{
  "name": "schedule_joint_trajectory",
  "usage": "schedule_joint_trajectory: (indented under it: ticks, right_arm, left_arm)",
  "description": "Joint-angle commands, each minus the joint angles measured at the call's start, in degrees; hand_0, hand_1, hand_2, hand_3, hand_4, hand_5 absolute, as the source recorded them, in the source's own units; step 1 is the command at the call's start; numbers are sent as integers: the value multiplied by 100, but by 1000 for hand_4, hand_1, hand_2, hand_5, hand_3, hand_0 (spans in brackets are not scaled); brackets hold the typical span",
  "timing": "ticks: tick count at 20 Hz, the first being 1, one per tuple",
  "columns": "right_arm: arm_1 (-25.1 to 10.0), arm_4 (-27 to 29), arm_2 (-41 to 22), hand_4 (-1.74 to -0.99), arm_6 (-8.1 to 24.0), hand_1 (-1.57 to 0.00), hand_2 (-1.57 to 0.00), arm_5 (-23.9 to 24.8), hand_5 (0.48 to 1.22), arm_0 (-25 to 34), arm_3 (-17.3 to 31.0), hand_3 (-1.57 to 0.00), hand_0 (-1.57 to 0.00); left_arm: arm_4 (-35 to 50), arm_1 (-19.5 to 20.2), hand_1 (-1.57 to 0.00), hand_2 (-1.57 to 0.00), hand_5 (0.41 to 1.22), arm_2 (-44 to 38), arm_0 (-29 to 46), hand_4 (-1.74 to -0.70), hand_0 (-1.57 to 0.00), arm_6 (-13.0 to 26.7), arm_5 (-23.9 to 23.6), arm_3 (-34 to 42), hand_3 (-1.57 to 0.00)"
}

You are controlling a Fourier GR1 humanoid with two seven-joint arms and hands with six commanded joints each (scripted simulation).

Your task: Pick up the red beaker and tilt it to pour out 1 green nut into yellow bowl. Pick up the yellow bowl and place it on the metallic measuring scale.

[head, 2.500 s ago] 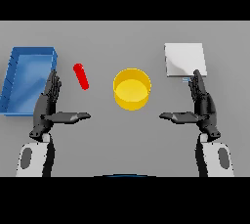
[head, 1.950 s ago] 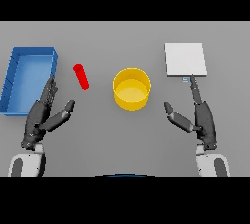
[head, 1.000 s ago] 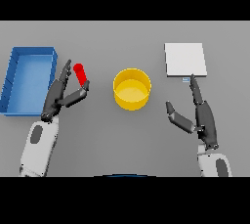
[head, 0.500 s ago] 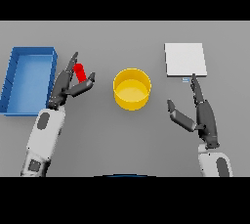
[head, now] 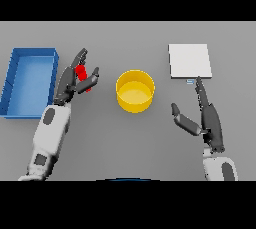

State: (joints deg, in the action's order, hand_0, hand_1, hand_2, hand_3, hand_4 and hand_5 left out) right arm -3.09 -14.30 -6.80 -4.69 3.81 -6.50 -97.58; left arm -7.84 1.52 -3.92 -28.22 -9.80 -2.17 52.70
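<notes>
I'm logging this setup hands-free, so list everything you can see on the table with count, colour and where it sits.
Red beaker: one, red, left of centre, between the fingers and thumb of the left hand.
Yellow bowl: one, yellow, centre of the table, standing apart from both hands.
Measuring scale: one, pale grey square, far right.
Blue tray: one, blue, far left edge.
Table: one, grey, under everything.
Left hand: one, dark, fingers around the red beaker, not visibly closed.
Right hand: one, dark, fingers straight, just below the measuring scale, holding nothing.
</notes>
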Motion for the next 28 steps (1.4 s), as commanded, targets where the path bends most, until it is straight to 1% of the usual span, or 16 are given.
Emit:
schedule_joint_trajectory:
  ticks: [1,2,3,5,6,7,8,10,11,14,17,19,21,23,25,28]
  right_arm:
    - [53,-73,-62,-1258,-35,1,1,39,644,-23,-4,1,1]
    - [37,-72,-34,-1257,12,1,1,50,645,7,2,1,1]
    - [40,-107,-70,-1255,2,1,1,54,644,-60,-68,1,1]
    - [27,-65,-36,-1254,19,1,1,47,645,-37,-84,1,1]
    - [13,-61,2,-1252,83,1,1,68,644,12,-51,1,1]
    - [2,-52,12,-1250,64,1,1,60,643,5,-8,1,1]
    - [11,-3,22,-1254,17,1,1,35,644,-16,18,1,1]
    - [41,-40,-27,-1257,48,1,1,53,645,-42,-133,1,1]
    - [38,21,10,-1258,88,1,1,28,644,-3,-64,1,1]
    - [36,20,-10,-1262,-61,1,1,9,646,-107,-66,1,1]
    - [-3,-56,-15,-1259,-127,1,1,42,647,-155,-69,1,1]
    - [-24,-56,1,-1263,-40,1,1,41,652,-38,-69,1,1]
    - [25,-106,-62,-1262,-83,1,1,41,658,-29,-34,1,1]
    - [-30,-66,-18,-1257,-71,1,1,4,663,-20,-8,1,1]
    - [-60,-135,-31,-1256,-135,1,1,42,671,-132,-89,1,1]
    - [-78,-167,-23,-1256,26,1,1,49,678,-82,-82,1,1]
  left_arm:
    - [61,-24,-328,-364,783,-96,-144,-1449,-285,80,-50,-136,-292]
    - [60,-46,-481,-523,871,-141,-215,-1448,-441,117,-119,-261,-547]
    - [-10,-44,-699,-733,941,-120,-260,-1500,-662,100,-202,-294,-724]
    - [-162,-66,-1013,-1034,1042,-20,-274,-1575,-989,-137,-215,-357,-926]
    - [-205,-70,-1125,-1142,1078,34,-295,-1603,-1106,-211,-222,-389,-974]
    - [-226,-34,-1214,-1228,1106,59,-292,-1571,-1199,-265,-218,-404,-1093]
    - [-216,-13,-1285,-1296,1129,74,-252,-1544,-1273,-135,-153,-310,-1189]
    - [-258,-97,-1388,-1395,1162,64,-258,-1505,-1380,-81,-207,-320,-1326]
    - [-234,-120,-1425,-1430,1159,49,-257,-1552,-1419,-88,-265,-310,-1375]
    - [4,-133,-1496,-1499,1132,-29,-219,-1644,-1493,-92,-356,-71,-1471]
    - [111,-130,-1533,-1534,1118,-4,-263,-1692,-1531,-37,-466,157,-1520]
    - [42,-36,-1546,-1547,1114,156,-210,-1709,-1545,76,-482,496,-1538]
    - [-188,113,-1555,-1556,1114,451,-253,-1721,-1555,270,-452,780,-1550]
    - [-539,292,-1561,-1561,1121,812,-354,-1728,-1561,732,-381,895,-1558]
    - [-845,513,-1565,-1565,1125,1142,-437,-1733,-1564,1013,-235,1017,-1562]
    - [-1075,674,-1565,-1565,1112,1439,-522,-1733,-1564,1290,-128,1101,-1562]
